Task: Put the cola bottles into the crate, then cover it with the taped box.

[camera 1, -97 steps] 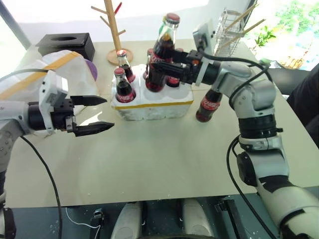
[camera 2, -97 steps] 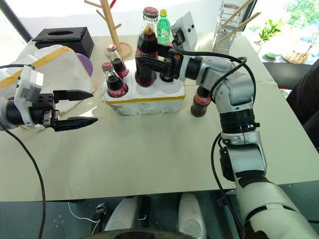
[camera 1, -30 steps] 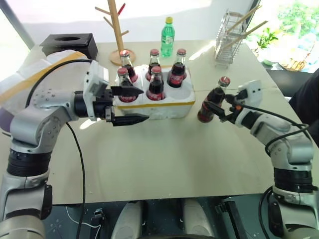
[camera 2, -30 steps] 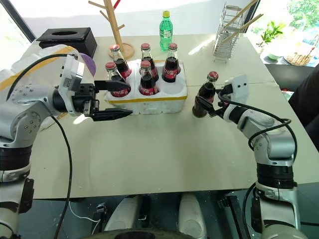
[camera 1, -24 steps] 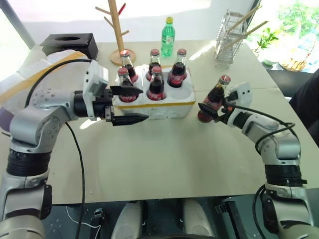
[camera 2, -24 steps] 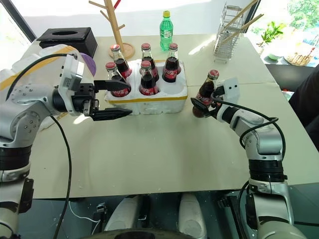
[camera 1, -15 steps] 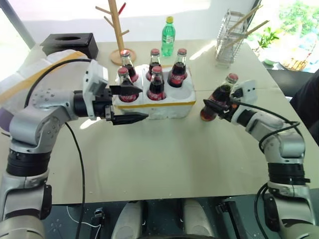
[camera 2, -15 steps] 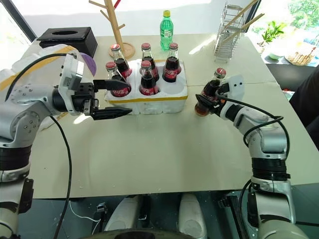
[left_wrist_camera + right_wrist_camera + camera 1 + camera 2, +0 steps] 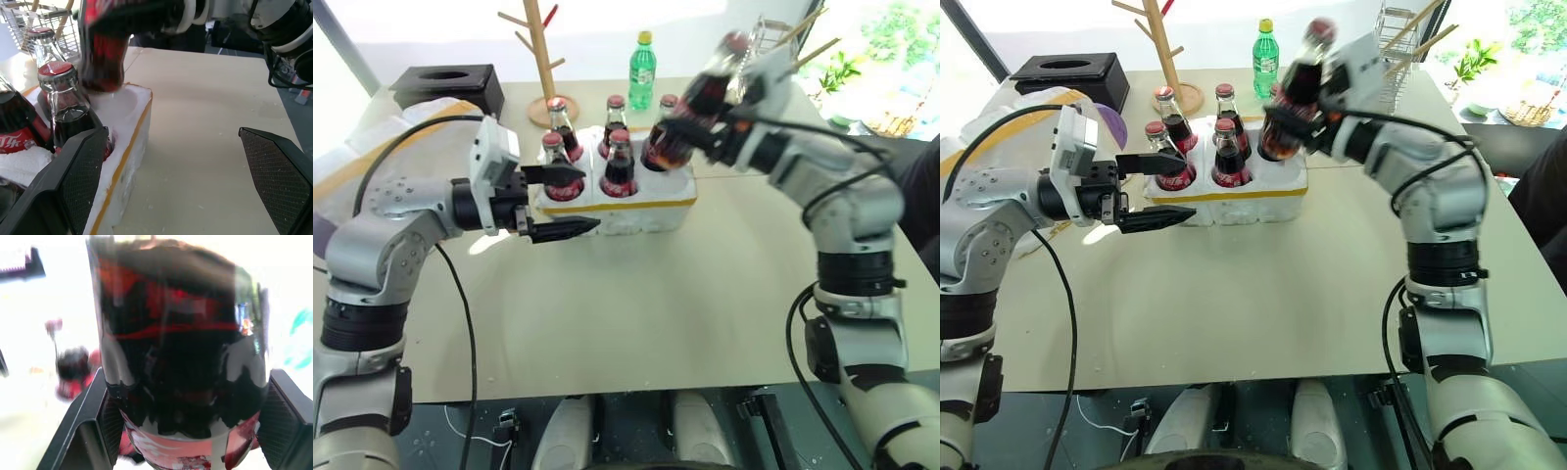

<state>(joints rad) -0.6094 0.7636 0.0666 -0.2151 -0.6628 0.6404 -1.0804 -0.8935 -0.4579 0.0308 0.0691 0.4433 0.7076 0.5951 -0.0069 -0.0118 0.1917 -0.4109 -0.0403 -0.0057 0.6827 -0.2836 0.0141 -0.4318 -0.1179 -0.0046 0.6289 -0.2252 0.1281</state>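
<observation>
Five cola bottles [image 9: 619, 163] stand in the crate [image 9: 617, 203] on the surface [image 9: 636, 294]. The right tool [image 9: 1285, 122] clamps a sixth bottle [image 9: 1295, 88], blurred, apparently tilted above the crate's right end. The left tool [image 9: 570, 199] is spread wide, empty, beside the crate.

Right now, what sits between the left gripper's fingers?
In the left wrist view, only bare table and the crate's foam edge lie between the left gripper's fingers.

Bright daylight floods from the far windows, blowing out the background; the raised cola bottle [image 9: 690, 108] is motion-blurred.
</observation>
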